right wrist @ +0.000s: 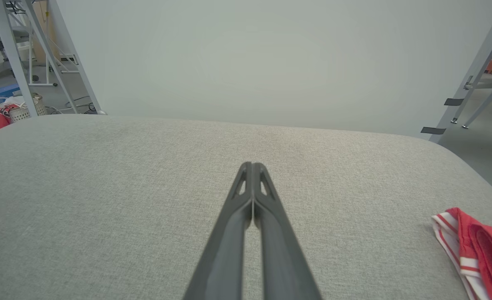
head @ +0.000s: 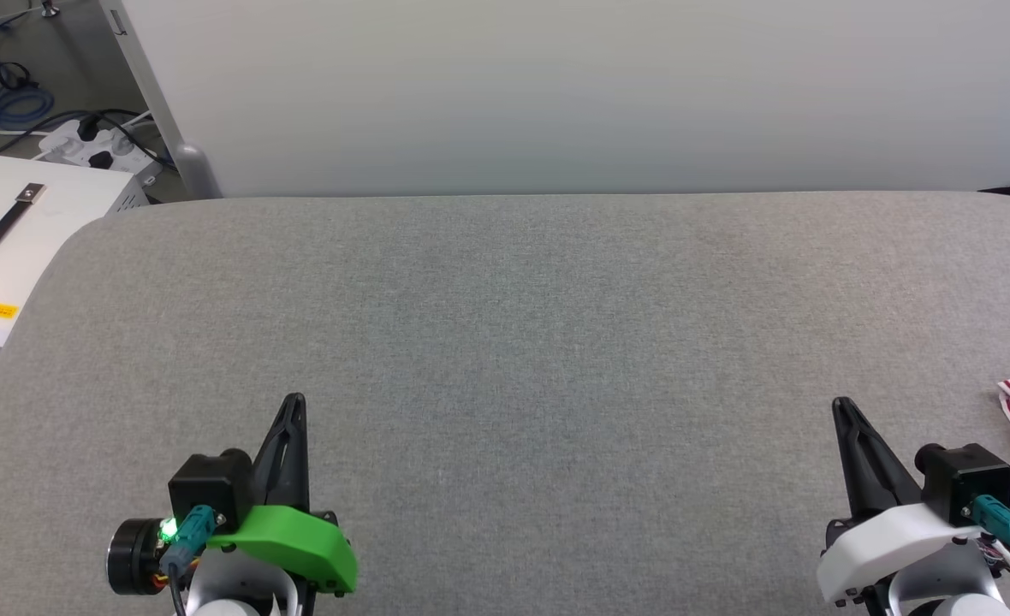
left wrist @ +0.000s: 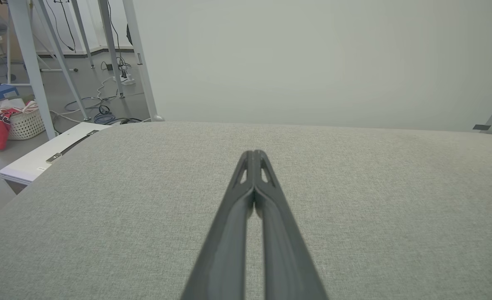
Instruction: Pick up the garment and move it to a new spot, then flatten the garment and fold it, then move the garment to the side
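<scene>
**Left gripper** (head: 294,409). The fingers (left wrist: 229,237) are pressed together at the tips and nothing is pinched between them. It is held low over the near left of the bench (head: 505,342), pointing away from the robot.

**Right gripper** (head: 843,412). Its fingers are likewise pressed together with nothing pinched. It is held low over the near right of the bench.

**Garment** (right wrist: 475,243). Red cloth with red-and-white striped trim is seen gathered in a small heap. It lies on the bench at the right edge, to the right of the right gripper and apart from it. Part of it is cut off by the frame, and no print is seen.

**Bench.** It is covered in grey fabric and has rounded corners.

**Surroundings.** A pale panel (head: 556,85) stands behind the bench. A white case with a black handle (head: 8,248) sits below its left corner. A woven basket (left wrist: 25,123) with red cloth over its rim is seen on the floor further off.

**Progress (judged).** No step is in hand, since the garment is not gripped. It lies at the side, but whether it is properly folded cannot be told. If it is only crumpled, the pick-up, flattening, folding and setting aside are all left to do.
</scene>
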{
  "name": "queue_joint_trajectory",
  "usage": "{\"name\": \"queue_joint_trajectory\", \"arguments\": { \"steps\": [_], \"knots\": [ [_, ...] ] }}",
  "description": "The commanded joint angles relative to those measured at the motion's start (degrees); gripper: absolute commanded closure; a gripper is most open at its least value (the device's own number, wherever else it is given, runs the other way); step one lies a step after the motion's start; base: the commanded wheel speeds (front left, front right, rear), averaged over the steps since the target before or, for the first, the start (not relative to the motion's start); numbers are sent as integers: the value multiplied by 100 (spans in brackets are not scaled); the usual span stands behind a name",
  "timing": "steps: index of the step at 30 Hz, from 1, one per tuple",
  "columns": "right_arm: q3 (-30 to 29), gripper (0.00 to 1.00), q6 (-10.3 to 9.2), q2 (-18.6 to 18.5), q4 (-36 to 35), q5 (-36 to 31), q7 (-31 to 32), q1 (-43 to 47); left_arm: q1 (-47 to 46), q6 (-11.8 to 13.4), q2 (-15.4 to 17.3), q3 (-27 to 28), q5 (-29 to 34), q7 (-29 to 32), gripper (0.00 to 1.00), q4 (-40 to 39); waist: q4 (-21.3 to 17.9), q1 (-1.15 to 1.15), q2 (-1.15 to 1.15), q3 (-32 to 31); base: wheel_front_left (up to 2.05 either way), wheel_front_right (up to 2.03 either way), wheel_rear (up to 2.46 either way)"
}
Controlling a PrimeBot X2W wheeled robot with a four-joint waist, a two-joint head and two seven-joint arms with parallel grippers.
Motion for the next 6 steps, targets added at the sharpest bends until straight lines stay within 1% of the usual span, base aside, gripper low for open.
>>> {"name": "queue_joint_trajectory", "arguments": {
  "steps": [1,6],
  "knots": [
    [19,100,-3,12,-36,-60,23,-117,-29,29,-30,33,82,40,100,-36,-2,0,0,0,0,0,0],
    [26,100,-4,23,-42,-108,66,-126,-31,56,-32,40,148,99,100,-65,-9,0,0,1,0,0,0]
  ]
}}
